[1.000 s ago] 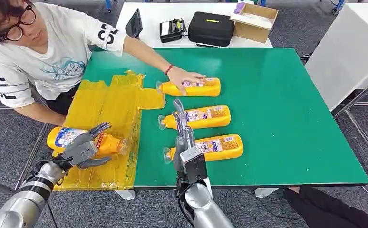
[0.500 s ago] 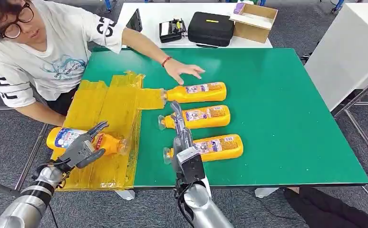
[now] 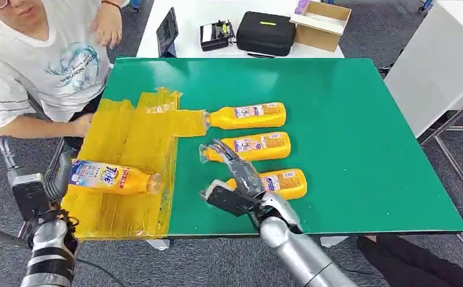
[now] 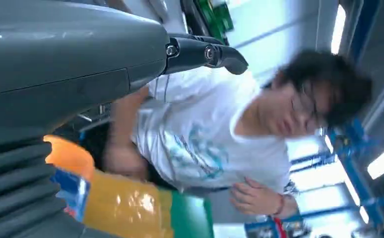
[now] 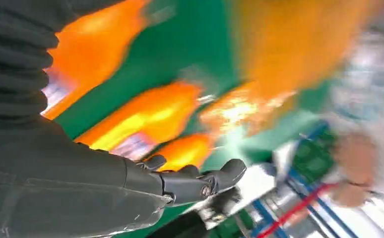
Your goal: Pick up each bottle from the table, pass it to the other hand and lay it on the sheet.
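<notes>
Nearest to the robot, its right hand [image 3: 236, 190] moved fast, well above the front part of the green table [image 3: 361, 149], fingers spread apart and holding nothing, above the neck end of the closest bottle [image 3: 280, 182]. That yellow bottle lay on its side, its cap end hidden beneath the hand. The right wrist view was badly blurred, showing only that hand's dark fingers [image 5: 200, 181] uncurled above smeared orange bottle shapes.

Off to the left, at the table's front corner, the left hand [image 3: 55, 176] was raised just beside the edge of the yellow sheet [image 3: 133, 137]. From the head view I could not tell how its fingers lay; in the left wrist view one dark finger [image 4: 205, 52] stretched out with nothing in it, so the hand looked unclenched and unloaded. Right beside it, a fourth bottle [image 3: 112, 177] lay flat on the sheet, its base toward the left hand and its clear cap pointing to the green surface.

A little farther back, the second bottle [image 3: 250, 146] lay on its side on the green, parallel to the first and just behind the right hand's fingertips. Behind that lay the third bottle [image 3: 247, 115], its cap touching a strip of the yellow sheet.

At the far left a person [image 3: 43, 60] in a white printed T-shirt sat by the table's edge, one hand lifted to the chest. Beyond the green table stood a white table [image 3: 187, 15] carrying a black case [image 3: 265, 34], a cardboard box [image 3: 322, 23], a tablet [image 3: 168, 31] and a small black device [image 3: 216, 36].
</notes>
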Tool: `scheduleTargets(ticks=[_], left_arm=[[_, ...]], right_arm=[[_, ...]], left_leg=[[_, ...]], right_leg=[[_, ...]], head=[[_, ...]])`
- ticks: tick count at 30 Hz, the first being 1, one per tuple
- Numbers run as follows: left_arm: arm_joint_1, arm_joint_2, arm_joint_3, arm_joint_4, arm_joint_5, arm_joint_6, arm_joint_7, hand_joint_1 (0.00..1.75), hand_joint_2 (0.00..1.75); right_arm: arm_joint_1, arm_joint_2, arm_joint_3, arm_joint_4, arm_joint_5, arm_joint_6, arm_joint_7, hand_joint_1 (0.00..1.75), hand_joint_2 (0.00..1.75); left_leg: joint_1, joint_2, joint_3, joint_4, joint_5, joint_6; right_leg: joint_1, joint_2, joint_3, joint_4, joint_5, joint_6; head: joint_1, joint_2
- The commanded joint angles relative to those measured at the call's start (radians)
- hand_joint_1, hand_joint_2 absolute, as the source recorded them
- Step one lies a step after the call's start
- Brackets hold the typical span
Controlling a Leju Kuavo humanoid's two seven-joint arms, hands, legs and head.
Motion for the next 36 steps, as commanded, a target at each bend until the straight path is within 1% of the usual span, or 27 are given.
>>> scheduleTargets(ticks=[1,7,8,12,14,19,20,21,23,25,28,32,34,35,36], left_arm=[[0.073,-0.097,-0.019,-0.087,-0.019,-0.053,-0.003,0.00,1.75],[0.042,-0.103,-0.048,-0.001,-0.025,-0.073,-0.003,0.00,1.75],[0.039,-0.102,-0.050,0.006,-0.025,-0.076,-0.003,0.00,1.75],[0.028,-0.108,-0.064,0.041,-0.026,-0.093,-0.003,0.00,1.75],[0.028,-0.108,-0.064,0.041,-0.026,-0.093,-0.003,0.00,1.75],[0.027,-0.111,-0.069,0.047,-0.030,-0.094,-0.003,0.00,1.75],[0.020,-0.114,-0.073,0.062,-0.029,-0.102,-0.003,0.00,1.75],[0.015,-0.116,-0.077,0.069,-0.032,-0.101,-0.003,0.00,1.75],[0.000,-0.120,-0.081,0.094,-0.027,-0.107,-0.003,0.00,1.75],[-0.020,-0.126,-0.083,0.134,-0.014,-0.121,-0.003,0.00,1.75],[-0.031,-0.132,-0.097,0.160,-0.018,-0.122,-0.003,0.00,1.75],[-0.042,-0.138,-0.115,0.198,-0.025,-0.122,-0.003,0.00,1.75],[-0.047,-0.139,-0.117,0.210,-0.025,-0.126,-0.003,0.00,1.75],[-0.047,-0.139,-0.117,0.210,-0.025,-0.126,-0.003,0.00,1.75],[-0.047,-0.139,-0.117,0.210,-0.025,-0.126,-0.003,0.00,1.75]], right_arm=[[-0.069,-0.301,0.055,-0.054,0.002,0.110,0.067,0.00,1.75],[-0.053,-0.442,0.097,-0.146,-0.064,0.203,0.096,0.00,1.75],[-0.052,-0.446,0.098,-0.147,-0.066,0.205,0.098,0.00,1.75],[-0.056,-0.467,0.121,-0.150,-0.091,0.230,0.106,0.00,1.75],[-0.056,-0.467,0.121,-0.150,-0.091,0.230,0.106,0.00,1.75],[-0.057,-0.464,0.130,-0.145,-0.100,0.241,0.107,0.00,1.75],[-0.071,-0.466,0.144,-0.135,-0.108,0.254,0.110,0.00,1.75],[-0.086,-0.462,0.161,-0.118,-0.114,0.272,0.111,0.00,1.75],[-0.128,-0.453,0.200,-0.078,-0.119,0.306,0.113,0.00,1.75],[-0.181,-0.423,0.253,-0.008,-0.135,0.330,0.113,0.00,1.75],[-0.222,-0.367,0.305,0.093,-0.138,0.324,0.113,0.00,1.75],[-0.268,-0.279,0.365,0.230,-0.103,0.257,0.120,0.00,1.75],[-0.280,-0.259,0.371,0.263,-0.106,0.252,0.118,0.00,1.75],[-0.280,-0.259,0.371,0.263,-0.106,0.252,0.118,0.00,1.75],[-0.280,-0.259,0.371,0.263,-0.106,0.252,0.118,0.00,1.75]], left_leg=[[0.000,0.000,0.001,0.001,-0.001,0.002],[-0.001,-0.001,0.000,0.001,-0.001,0.001],[-0.001,0.000,0.001,0.001,-0.002,0.001],[-0.001,0.000,0.001,0.000,-0.001,0.001],[-0.001,0.002,0.002,0.001,-0.002,0.001],[-0.001,0.001,0.000,0.000,-0.001,0.001],[0.000,0.003,0.004,0.001,-0.003,0.001],[-0.001,0.002,0.000,0.000,-0.001,0.001],[0.000,0.002,0.000,0.000,-0.001,0.001],[-0.001,0.003,0.000,0.000,-0.001,0.001],[0.000,0.006,0.003,0.000,-0.002,0.001],[0.001,0.007,0.004,-0.001,-0.001,0.000],[0.000,0.004,0.001,-0.001,0.000,0.001],[0.001,0.007,0.004,-0.001,-0.001,0.000],[0.000,0.005,0.003,-0.001,-0.001,0.001]], right_leg=[[0.001,-0.002,0.002,0.000,-0.001,-0.002],[0.000,-0.002,0.001,0.000,0.000,-0.001],[0.001,-0.002,0.003,0.000,-0.001,-0.002],[0.000,-0.001,0.001,-0.001,0.000,-0.001],[0.001,0.000,0.003,-0.001,-0.001,-0.002],[0.000,0.000,0.000,-0.001,0.000,-0.001],[0.002,0.000,0.005,-0.001,-0.001,-0.004],[0.000,0.000,0.000,-0.001,0.000,-0.001],[0.001,0.000,0.000,-0.001,0.001,-0.001],[0.000,0.001,-0.001,-0.001,0.001,-0.001],[0.001,0.004,0.002,-0.001,0.001,-0.002],[0.002,0.004,0.003,-0.002,0.002,-0.003],[0.001,0.003,0.001,-0.002,0.002,-0.001],[0.002,0.005,0.003,-0.002,0.002,-0.003],[0.001,0.003,0.002,-0.001,0.001,-0.002]], head=[[0.000,0.000],[0.000,0.000],[0.000,0.000],[0.000,0.000],[0.000,0.000],[0.000,0.000],[0.000,0.000],[-0.001,0.000],[-0.001,0.000],[0.000,0.000],[-0.001,0.000],[-0.001,0.000],[0.000,0.000],[-0.001,0.000],[-0.001,0.000]])
